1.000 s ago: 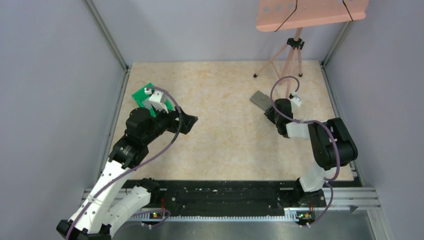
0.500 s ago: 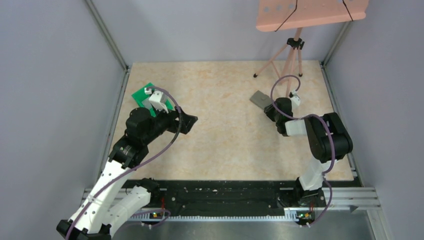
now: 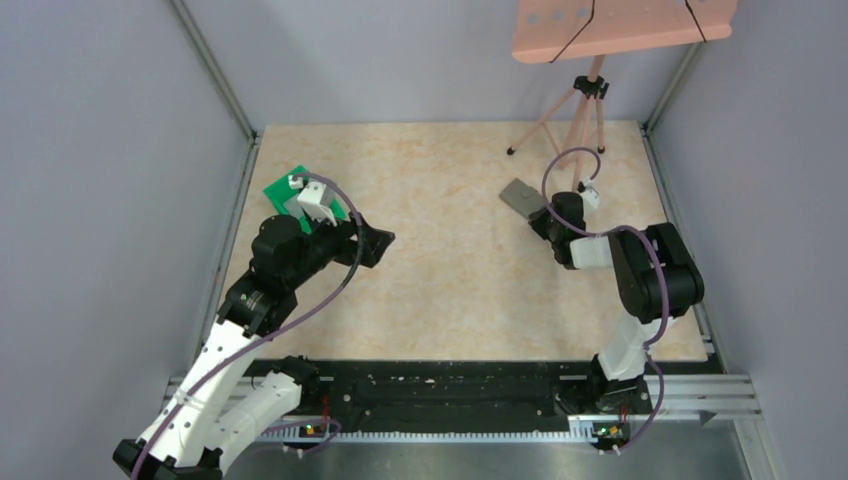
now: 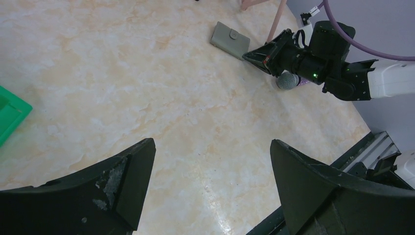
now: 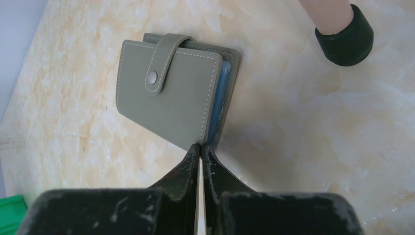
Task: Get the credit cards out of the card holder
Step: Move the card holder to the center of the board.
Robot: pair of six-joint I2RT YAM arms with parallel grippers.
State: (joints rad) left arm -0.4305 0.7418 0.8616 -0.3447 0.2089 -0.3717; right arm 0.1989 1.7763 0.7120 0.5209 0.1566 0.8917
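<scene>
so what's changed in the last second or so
The right gripper edged forward to the near edge of the card holder and its jaws closed. The tips now sit against that edge, though whether they pinch anything is unclear. The card holder lies snapped shut in the same spot, and the left gripper hangs open by the green bin as before.

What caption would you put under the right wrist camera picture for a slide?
Right pincer, shut, tips at the near edge of the snapped-closed grey card holder lying on the marbled table.
</scene>
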